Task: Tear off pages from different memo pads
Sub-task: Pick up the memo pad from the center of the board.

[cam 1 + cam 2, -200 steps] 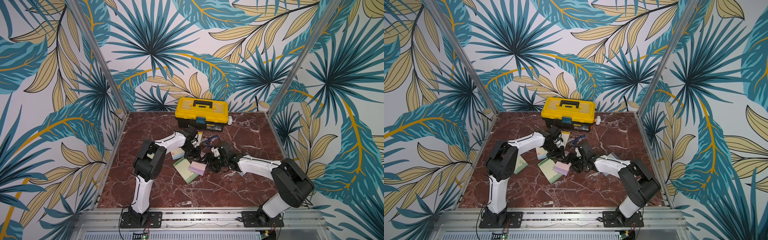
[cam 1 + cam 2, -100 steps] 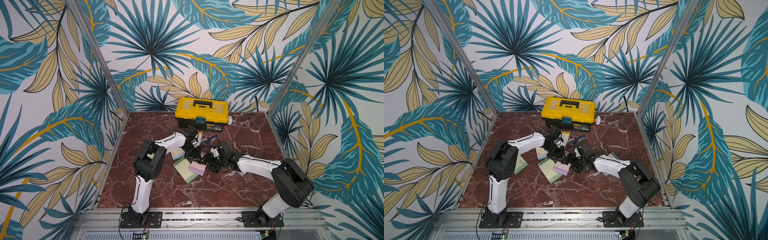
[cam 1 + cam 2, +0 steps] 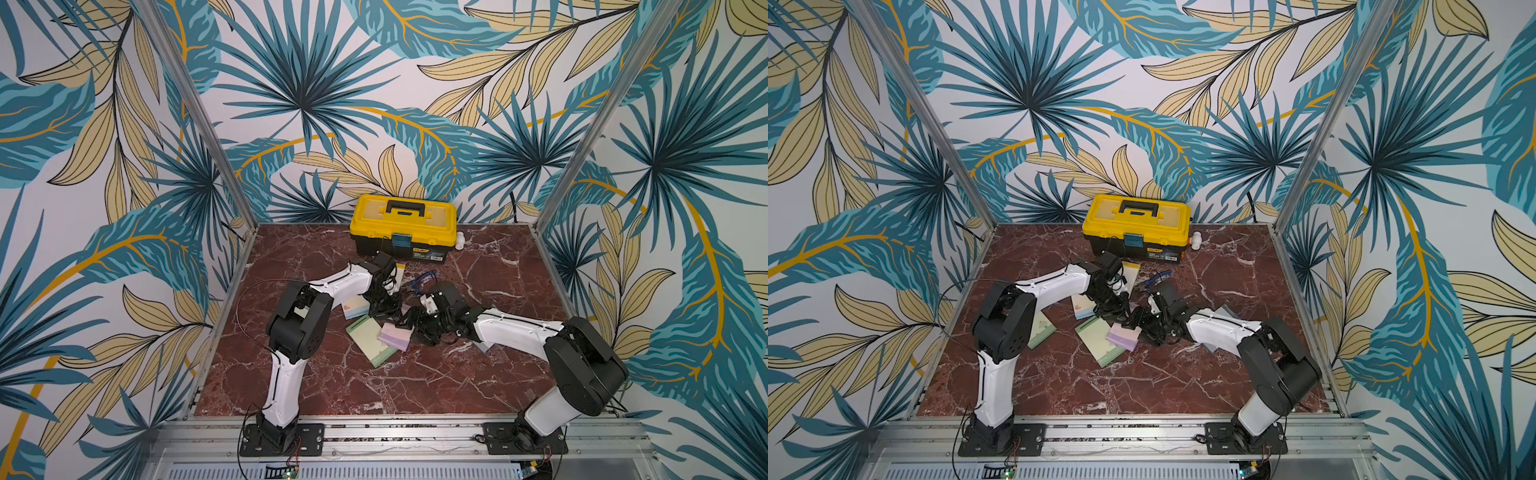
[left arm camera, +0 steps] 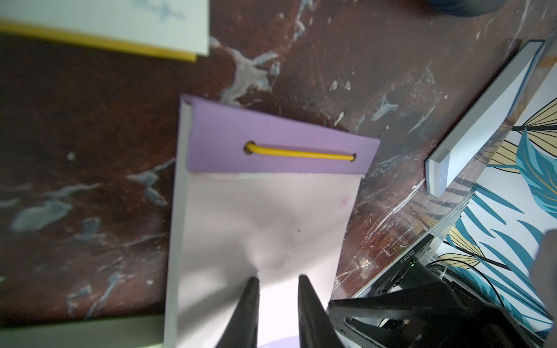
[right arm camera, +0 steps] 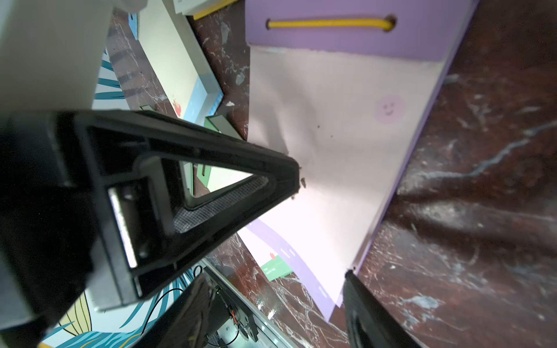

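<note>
Work was on the lilac pad (image 3: 395, 337) in both top views. It lay partly on the green pad and partly over the red stone table (image 3: 478, 374), out in front of the yellow toolbox (image 3: 403, 220) and well apart from it. The left gripper (image 3: 388, 311) hung over the side of the pad nearer the toolbox, and the right gripper (image 3: 413, 326) sat low at the pad's edge. Their tips were too small there to tell how wide they stood.

In the left wrist view, the top page (image 4: 265, 217) was pale pink, joined to the pad under a purple strip (image 4: 217, 141) with a yellow cord (image 4: 298, 153) through it. The left gripper's fingers (image 4: 251, 301) stood only a little apart, tips on the page, and the paper was wrinkled right there. Whether they pinched the paper or only pushed on it could not be told.

In the right wrist view, the right gripper's jaws stood wide, one on each side of the pad's end away from the strip, and held nothing. That end of the page looked lifted a little.

The step looked like getting that one page off. It would likely go best with one gripper pressing the pad down so it could not slide, and the other taking just the top sheet by its loose end. A slow pull toward the strip, starting at one corner, should part it along the join. A fast tug could rip the page or drag the whole pad.
</note>
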Available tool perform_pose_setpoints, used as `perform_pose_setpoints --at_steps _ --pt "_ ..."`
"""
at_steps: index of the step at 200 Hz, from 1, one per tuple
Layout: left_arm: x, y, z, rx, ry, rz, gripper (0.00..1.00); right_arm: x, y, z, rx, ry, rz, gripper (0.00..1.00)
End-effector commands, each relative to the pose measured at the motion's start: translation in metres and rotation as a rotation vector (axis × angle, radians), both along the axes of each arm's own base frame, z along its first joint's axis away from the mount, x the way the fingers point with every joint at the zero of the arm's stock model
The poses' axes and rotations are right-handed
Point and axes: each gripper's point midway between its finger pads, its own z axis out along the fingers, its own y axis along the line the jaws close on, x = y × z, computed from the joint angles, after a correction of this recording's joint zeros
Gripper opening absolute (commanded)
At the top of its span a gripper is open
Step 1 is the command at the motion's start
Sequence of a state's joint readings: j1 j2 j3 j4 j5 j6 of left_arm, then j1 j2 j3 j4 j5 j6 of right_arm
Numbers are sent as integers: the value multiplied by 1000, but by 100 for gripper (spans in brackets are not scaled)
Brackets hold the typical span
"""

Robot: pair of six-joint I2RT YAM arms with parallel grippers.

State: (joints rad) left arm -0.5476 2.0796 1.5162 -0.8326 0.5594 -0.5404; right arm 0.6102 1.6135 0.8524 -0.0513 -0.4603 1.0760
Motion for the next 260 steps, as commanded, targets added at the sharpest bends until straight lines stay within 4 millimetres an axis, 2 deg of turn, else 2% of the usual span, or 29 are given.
perform_pose_setpoints --at_steps 1,164,260 --pt "-5 7 -17 56 0 -2 25 1 3 13 2 -38 15 70" --pt "-5 6 -18 55 -1 -3 25 1 4 18 -13 -49 22 71" --pt "-5 6 -18 55 0 -3 25 -2 2 11 -55 -29 38 71"
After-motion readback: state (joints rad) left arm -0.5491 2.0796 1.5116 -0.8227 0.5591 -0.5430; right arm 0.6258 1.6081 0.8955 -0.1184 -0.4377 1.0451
